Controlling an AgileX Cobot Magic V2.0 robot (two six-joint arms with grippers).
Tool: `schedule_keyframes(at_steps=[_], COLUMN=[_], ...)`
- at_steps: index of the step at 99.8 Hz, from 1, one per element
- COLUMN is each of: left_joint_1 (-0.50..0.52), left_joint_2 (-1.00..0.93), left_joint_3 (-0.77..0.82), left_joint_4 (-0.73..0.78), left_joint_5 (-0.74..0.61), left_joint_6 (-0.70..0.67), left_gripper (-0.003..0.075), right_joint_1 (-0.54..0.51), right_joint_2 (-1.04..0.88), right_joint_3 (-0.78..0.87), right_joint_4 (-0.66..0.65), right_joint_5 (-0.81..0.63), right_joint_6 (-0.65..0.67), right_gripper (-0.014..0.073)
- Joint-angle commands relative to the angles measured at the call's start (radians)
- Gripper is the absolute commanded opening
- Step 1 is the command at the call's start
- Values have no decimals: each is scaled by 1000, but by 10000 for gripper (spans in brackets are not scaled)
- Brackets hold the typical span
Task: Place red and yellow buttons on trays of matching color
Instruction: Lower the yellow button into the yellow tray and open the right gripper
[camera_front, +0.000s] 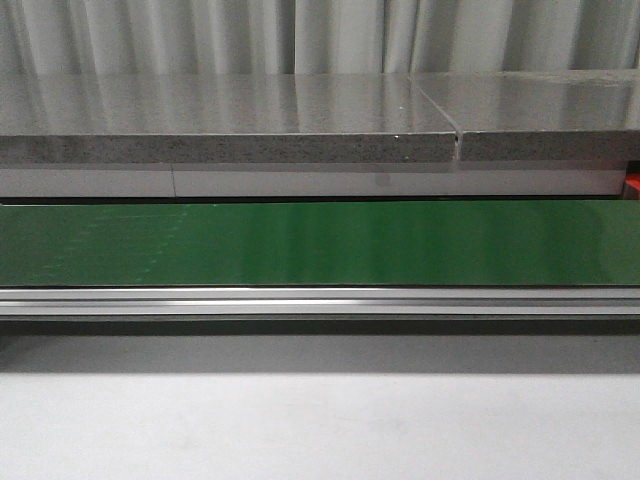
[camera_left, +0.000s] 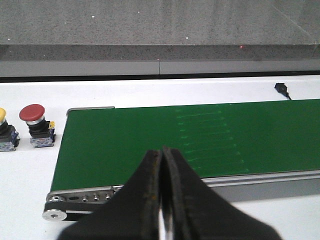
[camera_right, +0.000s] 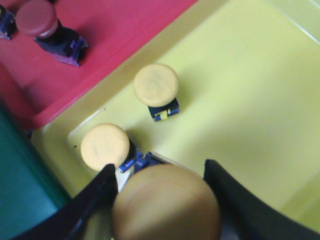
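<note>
Right gripper (camera_right: 162, 200): we see its two dark fingers on either side of a yellow button (camera_right: 167, 202), clamped on it, held over the yellow tray (camera_right: 240, 75). The cap fills the gap between the fingers and is blurred from being so near the camera.

Yellow tray already has two yellow-capped buttons standing upright on it: one (camera_right: 156, 86) toward the middle, another (camera_right: 105, 146) near the tray's corner, just beside the held button. The two are apart from each other.

Red tray (camera_right: 125, 35) sits right against the yellow tray. On it we see a red button (camera_right: 37, 20) on its dark base, upright. A bit of another dark base shows at the frame edge; we can't tell what it is.

Left gripper (camera_left: 161, 195): fingers pressed together, nothing between them, hovering above the near edge of the green conveyor belt (camera_left: 200, 135). Off the belt's end, on the white table (camera_left: 30, 170), stands a red button (camera_left: 33, 125), and a yellow one (camera_left: 4, 131) just beside it, cut by the frame edge.

Front view shows only the belt (camera_front: 320, 240) and the grey counter (camera_front: 230, 120) behind it; no arms or buttons visible there.
</note>
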Motion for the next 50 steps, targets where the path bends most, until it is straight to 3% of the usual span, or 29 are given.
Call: schedule_keyframes(at_steps=[1,24,50], left_joint_1=[-8,-8,-8], left_joint_2=[8,8,8], left_joint_3=[-25,-25,-25], left_joint_4=[-3,-3,-3], left_joint_5=[-69,-69,-69], left_joint_6=[-3,-3,-3], left_gripper=[-19,-19,-19], right_joint_1=[-7,-7,-7], right_joint_2=[-31,-25,53], right_joint_3=[18,105,119], right_joint_4=[-5,-5,-5], right_joint_5=[-99,-219,-242], right_joint_6=[1,1,1], right_gripper=[129,129,129])
